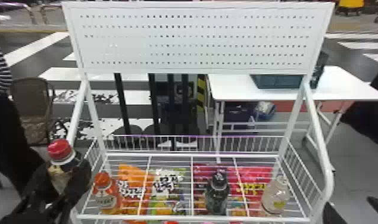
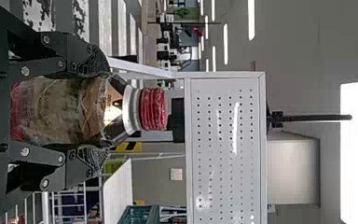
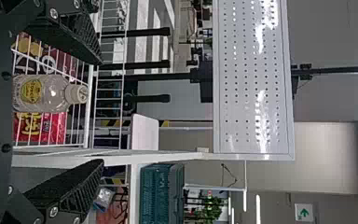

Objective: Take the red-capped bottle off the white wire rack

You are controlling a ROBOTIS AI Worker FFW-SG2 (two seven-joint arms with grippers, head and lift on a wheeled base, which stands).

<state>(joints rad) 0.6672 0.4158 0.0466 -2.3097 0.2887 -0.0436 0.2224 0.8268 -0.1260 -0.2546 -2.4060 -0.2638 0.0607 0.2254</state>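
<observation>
Pretty much finishing the take-off, looks like: gripping bottle (image 2: 58, 109) in left fingers (image 2: 92, 60) beside rack (image 1: 167, 155), right fingers (image 3: 74, 39) spread, empty. Next: ease well clear, no squeezing harder.

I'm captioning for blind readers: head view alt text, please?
Left gripper holds a red-capped bottle at the left side of a white wire rack, where an orange-capped bottle, a dark bottle and a clear bottle stand below a perforated panel.
</observation>
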